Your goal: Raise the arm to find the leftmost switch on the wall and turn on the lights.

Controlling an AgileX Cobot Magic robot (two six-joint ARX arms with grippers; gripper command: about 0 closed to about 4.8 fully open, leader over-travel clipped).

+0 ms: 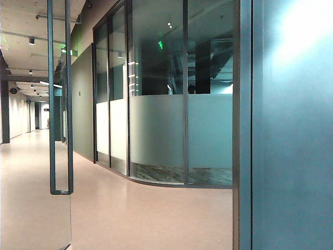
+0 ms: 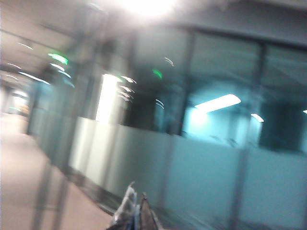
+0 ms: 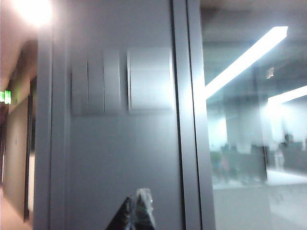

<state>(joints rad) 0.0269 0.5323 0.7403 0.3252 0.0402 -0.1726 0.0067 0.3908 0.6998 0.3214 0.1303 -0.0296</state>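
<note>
— Where are the switches?
— On the grey wall (image 3: 120, 158), a panel of narrow switches (image 3: 96, 79) beside a wide plate (image 3: 149, 79); the right gripper (image 3: 136, 211) hangs below them, apart, jaws pressed together.
— And the left gripper (image 2: 136, 213)?
— Facing the frosted glass partition (image 2: 201, 177), blurred; jaws look closed too.

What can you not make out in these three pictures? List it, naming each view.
- Exterior view: grey wall shows no switches or arms.
- Left wrist view: motion blur smears the left gripper, cut off below.
- Right wrist view: pale grey switch panels blurred, positions unreadable; right gripper cut off.
</note>
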